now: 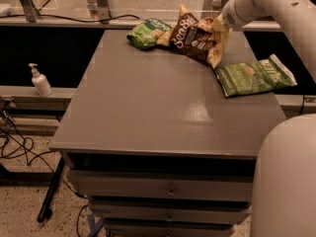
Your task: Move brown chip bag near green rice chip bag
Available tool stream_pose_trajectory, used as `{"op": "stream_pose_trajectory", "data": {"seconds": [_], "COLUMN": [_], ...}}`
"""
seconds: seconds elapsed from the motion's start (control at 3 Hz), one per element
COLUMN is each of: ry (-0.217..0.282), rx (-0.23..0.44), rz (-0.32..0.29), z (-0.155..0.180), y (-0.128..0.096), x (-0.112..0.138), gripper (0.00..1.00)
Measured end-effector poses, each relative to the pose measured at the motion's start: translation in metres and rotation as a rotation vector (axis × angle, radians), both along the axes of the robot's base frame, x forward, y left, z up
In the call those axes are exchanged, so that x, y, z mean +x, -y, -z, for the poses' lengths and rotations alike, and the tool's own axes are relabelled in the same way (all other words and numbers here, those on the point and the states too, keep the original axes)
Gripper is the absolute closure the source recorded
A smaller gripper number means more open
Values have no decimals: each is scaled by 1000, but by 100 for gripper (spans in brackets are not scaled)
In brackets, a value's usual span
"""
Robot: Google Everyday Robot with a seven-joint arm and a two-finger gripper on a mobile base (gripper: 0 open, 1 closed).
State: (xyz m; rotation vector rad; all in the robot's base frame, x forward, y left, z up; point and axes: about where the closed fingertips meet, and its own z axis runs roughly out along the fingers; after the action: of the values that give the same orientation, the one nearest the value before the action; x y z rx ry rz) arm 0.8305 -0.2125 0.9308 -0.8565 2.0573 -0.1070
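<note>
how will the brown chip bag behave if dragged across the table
Probably floppy: the brown chip bag looks creased and bent where the gripper meets its right end. Likely light for its size, being puffy. It may slide on the smooth table, possibly nudging the green rice chip bag beside it.
</note>
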Motion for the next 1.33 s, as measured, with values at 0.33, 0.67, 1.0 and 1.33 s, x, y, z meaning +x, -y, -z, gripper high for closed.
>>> {"op": "stream_pose_trajectory", "data": {"seconds": [0.33,0.67,1.0,1.33], "ry": [-15,-20,-11,6], "rx": [0,0,9,39], "rz": [-9,-11,-16,-75], "z": [3,3,-4,-20], "y": [-1,1,5,6], "x": [0,0,-5,-33], "gripper": [13,0,0,0]}}
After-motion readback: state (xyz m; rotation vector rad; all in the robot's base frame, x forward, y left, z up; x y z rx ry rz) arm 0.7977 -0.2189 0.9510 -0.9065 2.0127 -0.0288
